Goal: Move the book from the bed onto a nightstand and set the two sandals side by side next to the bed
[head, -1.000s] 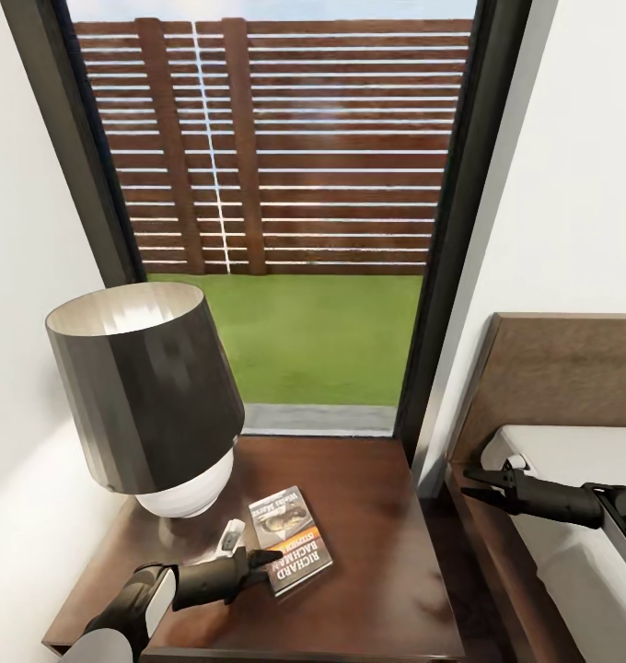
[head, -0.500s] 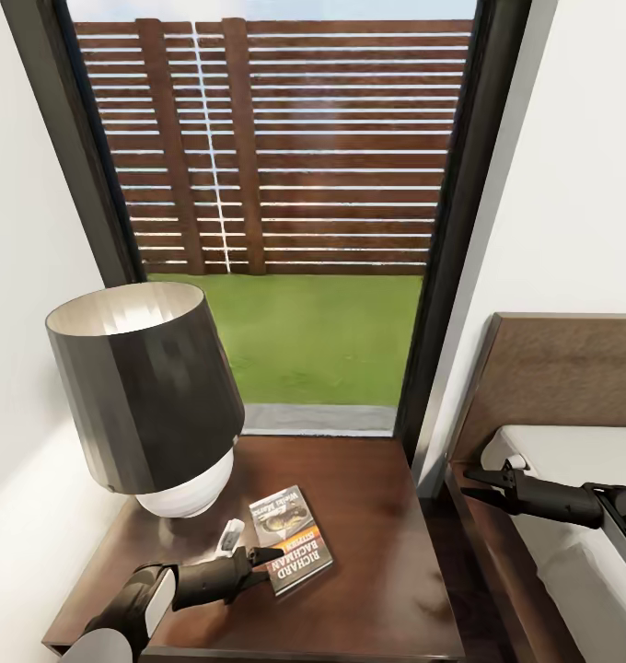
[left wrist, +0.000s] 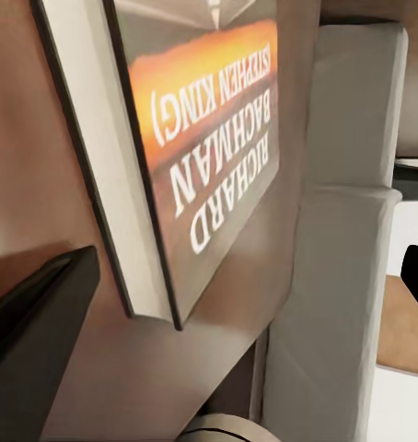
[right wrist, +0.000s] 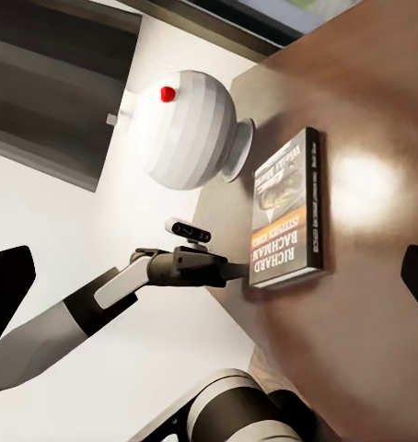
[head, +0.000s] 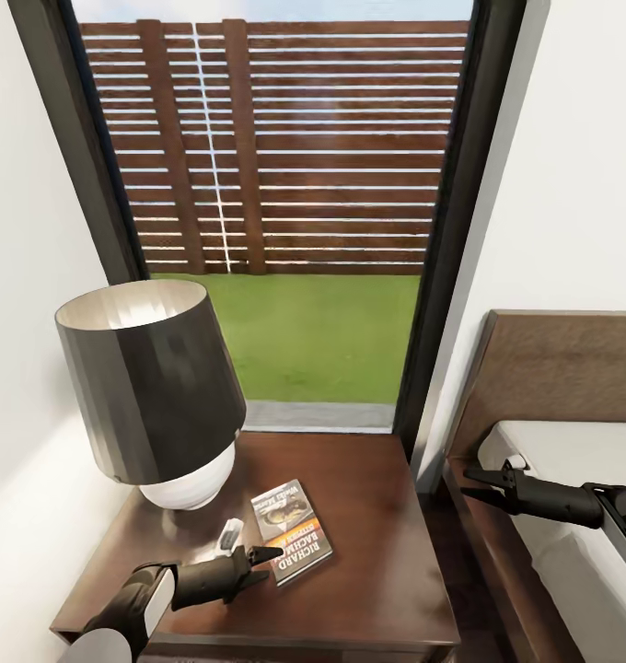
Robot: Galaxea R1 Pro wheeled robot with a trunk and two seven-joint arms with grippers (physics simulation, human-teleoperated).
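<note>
Head view: book (head: 292,531) on nightstand (head: 387,552).
Left hand (head: 262,559), parted and empty, has backed just off the book.

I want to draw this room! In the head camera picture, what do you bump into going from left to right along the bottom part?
Big dark grey lamp with a round white base → left black gripper → small paperback book with an orange band, lying flat on the glossy dark-brown nightstand → right black gripper → white mattress of the wooden bed.
</note>
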